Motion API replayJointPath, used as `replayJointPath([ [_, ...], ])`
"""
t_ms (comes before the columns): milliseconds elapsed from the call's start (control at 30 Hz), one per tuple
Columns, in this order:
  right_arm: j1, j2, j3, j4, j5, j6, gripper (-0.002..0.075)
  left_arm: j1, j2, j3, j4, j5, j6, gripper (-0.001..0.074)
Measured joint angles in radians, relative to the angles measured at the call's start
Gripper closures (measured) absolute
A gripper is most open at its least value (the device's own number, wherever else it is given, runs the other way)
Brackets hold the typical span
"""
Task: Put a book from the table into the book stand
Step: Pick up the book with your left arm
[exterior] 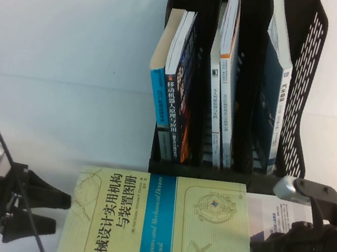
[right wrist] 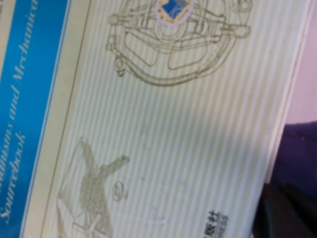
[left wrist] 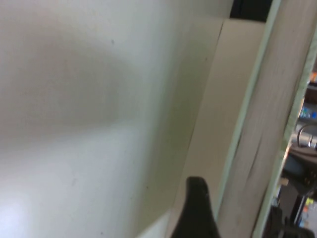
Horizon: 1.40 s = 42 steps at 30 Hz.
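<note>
Two grippers flank book [exterior: 158, 228], flat on table [exterior: 71, 51] at lower centre. Left gripper [exterior: 54, 211], lower left, fingers spread at book's edge, likely for grasp. Right gripper [exterior: 257, 251], lower right; fingers shut. Book stand [exterior: 304, 90] at upper right, not yet holding it.

Book [exterior: 158, 224] before stand [exterior: 304, 90] (grippers flanking)

White counter [exterior: 71, 51]: at upper right of the high view you see the black book stand [exterior: 304, 90] standing on it, books upright in its slots. At lower centre the pale yellow-green book [exterior: 158, 228] lies flat, overlapping a white book [exterior: 283, 216] at lower right.
</note>
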Motion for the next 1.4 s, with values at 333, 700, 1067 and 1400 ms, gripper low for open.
replayJointPath([
  [333,0.002,0.000,0.000,0.000,0.002,0.000,0.0727,-0.082,0.076,0.000,-0.021,0.000,0.060,0.0246],
  [700,0.002,0.006,-0.002,0.009,0.010,0.000,0.0727,-0.134,0.092,-0.015,-0.055,-0.002,0.068,0.0294],
  [1067,-0.002,0.029,-0.008,0.019,0.026,-0.002,0.0727,-0.175,0.092,-0.017,-0.065,-0.010,0.089,0.0370],
  [1400,-0.004,0.030,-0.011,0.019,0.032,-0.009,0.0727,-0.175,0.092,-0.019,-0.072,-0.010,0.131,0.0398],
])
